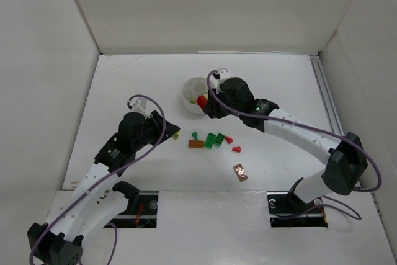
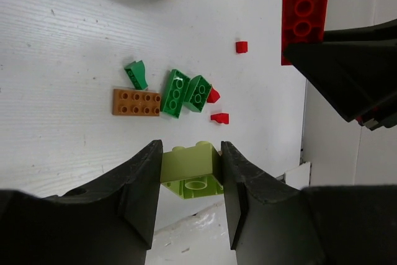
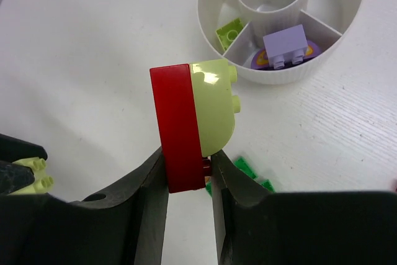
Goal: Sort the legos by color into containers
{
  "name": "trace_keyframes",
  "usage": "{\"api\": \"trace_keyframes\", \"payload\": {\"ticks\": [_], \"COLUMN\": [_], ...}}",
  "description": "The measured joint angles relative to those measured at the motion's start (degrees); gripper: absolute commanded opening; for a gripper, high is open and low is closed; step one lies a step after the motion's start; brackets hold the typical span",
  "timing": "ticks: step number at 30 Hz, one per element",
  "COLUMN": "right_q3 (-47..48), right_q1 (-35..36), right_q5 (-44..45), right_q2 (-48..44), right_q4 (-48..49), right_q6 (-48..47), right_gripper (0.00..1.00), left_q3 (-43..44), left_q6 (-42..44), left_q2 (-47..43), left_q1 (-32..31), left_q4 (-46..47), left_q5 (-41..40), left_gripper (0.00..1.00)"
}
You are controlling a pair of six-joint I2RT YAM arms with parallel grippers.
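My left gripper (image 2: 191, 178) is shut on a pale yellow-green lego (image 2: 189, 169), lifted off the table left of the loose pile (image 1: 176, 135). My right gripper (image 3: 188, 172) is shut on a red lego (image 3: 178, 128) with a pale yellow-green rounded piece (image 3: 214, 107) stuck to it. It hangs beside the near edge of the white dish (image 1: 191, 89). One wedge of the dish (image 3: 279, 76) holds a yellow-green lego (image 3: 229, 32) and the adjacent one a light purple lego (image 3: 285, 44). The central cup looks empty.
Loose on the table lie an orange-brown flat lego (image 1: 196, 144), green legos (image 1: 214, 139), a small green piece (image 1: 195, 134), three small red pieces (image 1: 229, 139) (image 1: 236, 149) and a brownish studded lego (image 1: 240, 172). White walls enclose the table.
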Motion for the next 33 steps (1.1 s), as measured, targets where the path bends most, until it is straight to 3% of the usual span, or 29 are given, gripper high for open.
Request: {"api": "trace_keyframes", "payload": {"ticks": [7,17,23,33], "right_q3": [-2.95,-10.21,-12.57,-13.66], "right_q1": [0.15,-2.71,-8.81,-11.67], "right_q5": [1.07,5.27,2.58,-6.45], "right_q2": [-2.32,-15.39,-19.45,-19.89], "right_q4": [0.35,-1.99,-2.49,-2.27], "right_q6": [-1.92,-10.27,-15.37,-21.55], "right_gripper": [0.0,0.0,0.0,0.0], "left_q3": [0.98,22.64,30.8,34.14], "left_q6": [0.28,9.35,13.27,15.08], "left_q2": [1.22,33.27,44.13,53.18], "left_q1": [0.0,2.58,3.21,3.69], "left_q4": [-1.22,3.39,4.87,6.8], "left_q5": [-3.28,-6.93,-6.38,-4.46], "left_gripper": [0.0,0.0,0.0,0.0]}}
